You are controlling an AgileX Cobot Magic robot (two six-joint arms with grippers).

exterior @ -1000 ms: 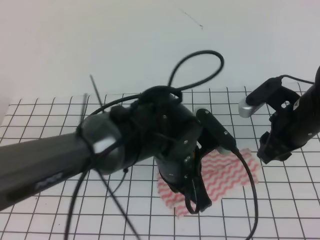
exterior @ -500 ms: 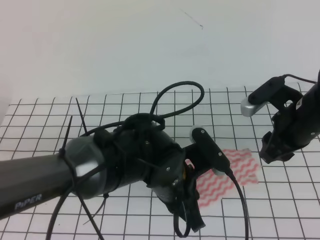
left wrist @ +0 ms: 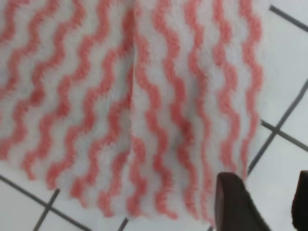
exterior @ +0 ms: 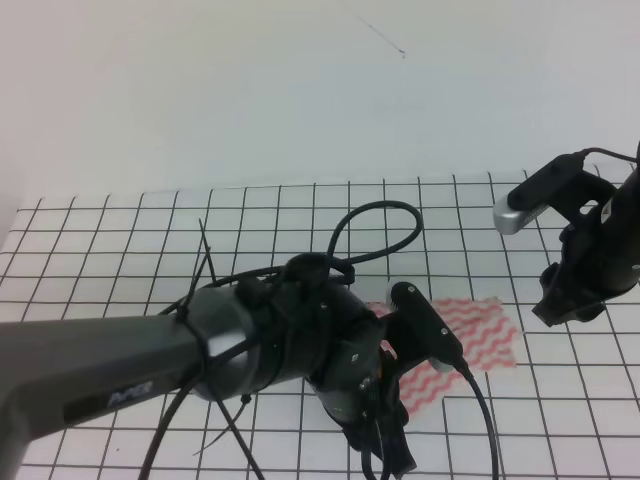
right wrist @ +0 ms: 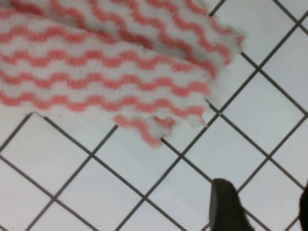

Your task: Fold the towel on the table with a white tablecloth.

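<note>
The tabletop (exterior: 90, 260) is seen spread wide across the lower part of the exterior high view, with a plain pale wall behind it. It is covered by the tablecloth (exterior: 120, 230), white and ruled with a thin black square grid.

The left arm (exterior: 150, 350) is seen as a thick dark tube crossing from the lower left toward the middle, bound with cable ties and trailing a black looped cable (exterior: 375, 225). Much of the towel is hidden by its wrist in this view. The right arm (exterior: 600, 250) is held above the cloth at the right edge, with a silver-capped camera mount (exterior: 525, 205) at its top.

The towel (exterior: 480, 335) is laid on the tablecloth right of centre, between the two arms, thin and striped in red-pink waves on white. In the left wrist view it is shown flat, with a lengthwise crease (left wrist: 132, 96) running down it. In the right wrist view one layer is seen lying over another near a ragged corner (right wrist: 154, 137).

The left hand (left wrist: 262, 202) is seen only as two dark fingertips, spread apart with a gap between them, one just over the towel's edge; nothing is held. The right hand (right wrist: 260, 207) is likewise shown spread, its fingertips over bare grid just beside the towel's corner, gripping nothing.
</note>
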